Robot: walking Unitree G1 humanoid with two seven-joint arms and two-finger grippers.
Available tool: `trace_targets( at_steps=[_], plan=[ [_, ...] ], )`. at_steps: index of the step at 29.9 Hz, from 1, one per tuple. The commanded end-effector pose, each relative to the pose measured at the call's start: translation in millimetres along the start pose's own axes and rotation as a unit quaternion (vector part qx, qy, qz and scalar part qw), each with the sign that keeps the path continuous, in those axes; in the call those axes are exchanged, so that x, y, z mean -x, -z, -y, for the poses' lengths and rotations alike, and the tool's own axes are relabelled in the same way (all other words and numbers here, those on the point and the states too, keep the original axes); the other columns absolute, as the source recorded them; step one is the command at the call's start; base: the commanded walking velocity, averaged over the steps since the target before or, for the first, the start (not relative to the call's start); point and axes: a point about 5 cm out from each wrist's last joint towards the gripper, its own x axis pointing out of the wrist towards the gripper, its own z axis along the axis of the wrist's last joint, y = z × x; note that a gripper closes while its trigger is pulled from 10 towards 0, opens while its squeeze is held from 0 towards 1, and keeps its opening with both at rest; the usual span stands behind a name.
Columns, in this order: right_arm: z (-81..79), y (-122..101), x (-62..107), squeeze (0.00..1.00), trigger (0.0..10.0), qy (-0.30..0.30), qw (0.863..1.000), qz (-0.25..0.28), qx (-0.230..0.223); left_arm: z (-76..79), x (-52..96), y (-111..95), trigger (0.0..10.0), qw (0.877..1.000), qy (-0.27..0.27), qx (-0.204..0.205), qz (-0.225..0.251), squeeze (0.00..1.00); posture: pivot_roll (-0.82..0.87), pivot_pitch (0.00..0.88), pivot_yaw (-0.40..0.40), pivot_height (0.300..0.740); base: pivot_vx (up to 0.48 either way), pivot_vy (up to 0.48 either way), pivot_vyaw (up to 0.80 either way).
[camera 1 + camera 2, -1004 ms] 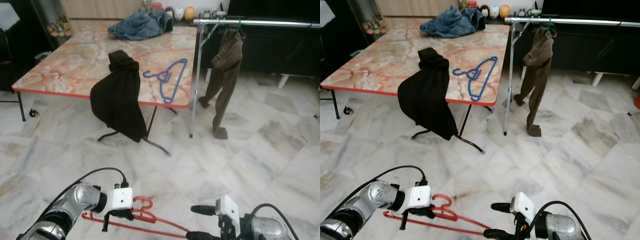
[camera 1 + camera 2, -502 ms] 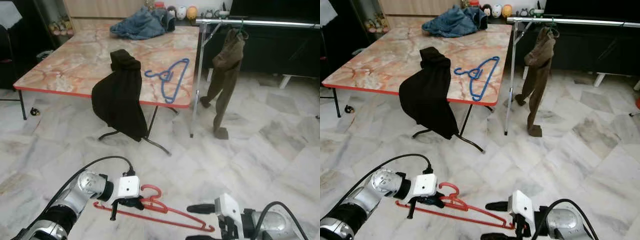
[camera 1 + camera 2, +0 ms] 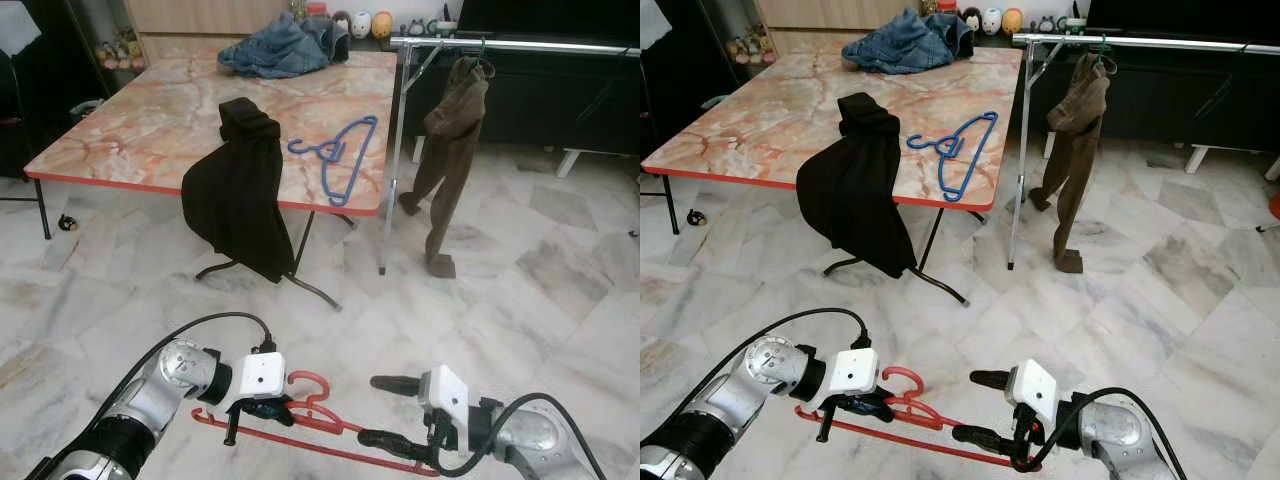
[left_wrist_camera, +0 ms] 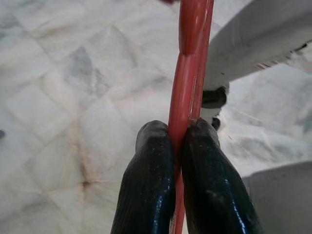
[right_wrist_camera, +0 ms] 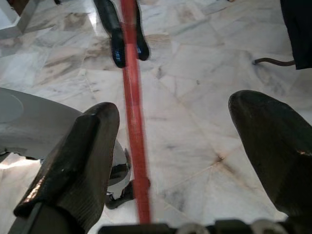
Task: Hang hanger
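Note:
A red plastic hanger hangs low over the marble floor in front of me. My left gripper is shut on it near its hook, and in the left wrist view both black fingers pinch the red bar. My right gripper is open at the hanger's right end. The red bar runs between its spread fingers, close to one of them, and I cannot tell whether it touches. A metal clothes rail stands at the back right, with brown trousers hanging from a green hanger on it.
A marble-topped table with a red edge stands ahead on the left. It carries a blue hanger, a black garment draped over its front edge and denim clothes. Open floor lies between me and the rail.
My left gripper has carried the red hanger up and to the right. My right gripper has moved in, so its open fingers now straddle the hanger's bar.

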Motion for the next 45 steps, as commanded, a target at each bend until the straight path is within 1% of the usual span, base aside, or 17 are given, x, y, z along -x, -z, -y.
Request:
trace_targets(
  at_steps=[1, 7, 8, 9, 10, 11, 20, 28, 32, 34, 35, 37, 38, 40, 41, 42, 45],
  plan=[
    [0.5, 0, -4.0, 0.0, 10.0, -0.006, 1.0, -0.001, 0.005, 2.5, 2.0, -3, 10.0, 1.0, 0.017, -0.004, 0.0, 0.0, -0.01, 0.042, 0.028, 0.74, 0.0, 0.0, 0.0],
    [-5.7, 1, -9.1, 0.0, 10.0, -0.046, 0.999, 0.004, -0.018, 5.4, 5.3, -7, 10.0, 0.999, 0.031, -0.007, -0.004, 0.0, 0.0, 0.042, 0.026, 0.74, 0.0, 0.0, 0.0],
    [-9.8, 0, -7.8, 0.0, 10.0, -0.07, 0.997, -0.002, -0.022, 5.5, 5.7, -7, 10.0, 0.999, 0.03, -0.009, -0.005, 0.0, 0.0, 0.042, 0.025, 0.74, 0.0, 0.0, 0.0],
    [-9.8, 0, -7.8, 0.0, 10.0, -0.07, 0.997, -0.002, -0.022, 5.5, 5.7, -7, 10.0, 0.999, 0.03, -0.009, -0.005, 0.0, 0.0, 0.042, 0.025, 0.74, 0.0, 0.0, 0.0],
    [-14.9, -3, -5.5, 0.0, 10.0, -0.099, 0.995, -0.005, -0.023, 5.4, 6.4, -8, 10.0, 0.999, 0.029, -0.012, -0.007, 0.0, 0.0, 0.043, 0.024, 0.74, 0.0, 0.0, 0.0],
    [-15.5, -5, -5.3, 0.0, 10.0, -0.102, 0.995, -0.003, -0.02, 5.4, 6.7, -8, 10.0, 0.999, 0.029, -0.012, -0.008, 0.0, 0.0, 0.042, 0.023, 0.74, 0.0, 0.0, 0.0],
    [-11.9, -10, -10.7, 0.0, 10.0, -0.079, 0.997, 0.006, 0.006, 4.6, 5.9, -13, 10.0, 0.999, 0.031, -0.015, -0.012, 0.0, 0.0, 0.043, 0.025, 0.74, 0.0, 0.0, 0.0],
    [-12.6, -12, -11.6, 0.0, 10.0, -0.077, 0.997, 0.013, 0.002, 1.9, 7.1, -14, 10.0, 1.0, 0.018, -0.014, -0.01, 0.0, 0.0, 0.041, 0.025, 0.74, 0.0, 0.0, 0.0],
    [-13.9, -9, -13.1, 0.0, 10.0, -0.073, 0.997, 0.012, 0.0, 1.8, 4.9, -10, 10.0, 1.0, 0.008, 0.001, -0.007, 0.0, -0.01, 0.04, 0.026, 0.74, 0.0, 0.0, 0.0],
    [-11.4, -5, -13.8, 0.0, 10.0, -0.051, 0.999, 0.01, -0.007, -2.0, 2.9, 6, 10.0, 0.999, -0.041, 0.032, -0.008, 0.0, 0.0, 0.04, 0.028, 0.74, 0.0, 0.0, 0.0],
    [-11.1, -4, -13.9, 0.0, 10.0, -0.05, 0.999, 0.01, -0.007, -2.6, 2.7, 7, 10.0, 0.998, -0.048, 0.035, -0.009, 0.0, 0.0, 0.04, 0.028, 0.74, 0.0, 0.0, 0.0],
    [-8.6, -2, -14.0, 0.0, 10.0, -0.032, 0.999, 0.01, -0.01, -6.6, 1.4, 16, 10.0, 0.994, -0.1, 0.049, -0.011, 0.0, 0.0, 0.039, 0.03, 0.74, 0.0, 0.0, 0.0],
    [-5.6, 2, -14.7, 0.0, 10.0, -0.01, 1.0, 0.01, -0.013, -10.3, 0.2, 27, 10.0, 0.984, -0.165, 0.068, -0.023, 0.0, 0.0, 0.039, 0.03, 0.74, 0.0, 0.0, 0.0],
    [-3.8, 5, -16.0, 0.0, 10.0, 0.008, 1.0, 0.01, -0.016, -11.2, -1.1, 37, 10.0, 0.97, -0.225, 0.086, -0.033, 0.0, 0.0, 0.037, 0.032, 0.74, 0.0, 0.0, 0.0],
    [-3.3, 7, -16.7, 0.0, 10.0, 0.016, 1.0, 0.01, -0.02, -10.7, -1.9, 43, 10.0, 0.961, -0.252, 0.11, -0.037, 0.0, 0.0, 0.037, 0.032, 0.74, 0.0, 0.0, 0.0],
    [-2.8, 8, -17.9, 0.0, 10.0, 0.024, 0.999, 0.011, -0.026, -8.8, -3.4, 50, 10.0, 0.95, -0.278, 0.139, -0.04, 0.0, 0.0, 0.033, 0.033, 0.74, 0.0, 0.0, 0.0],
    [-3.9, 14, -20.3, 0.0, 10.0, 0.038, 0.998, 0.016, -0.039, -1.6, -9.2, 61, 10.0, 0.932, -0.312, 0.179, -0.043, 0.0, 0.0, 0.029, 0.032, 0.74, 0.0, 0.0, 0.0]
  ],
)
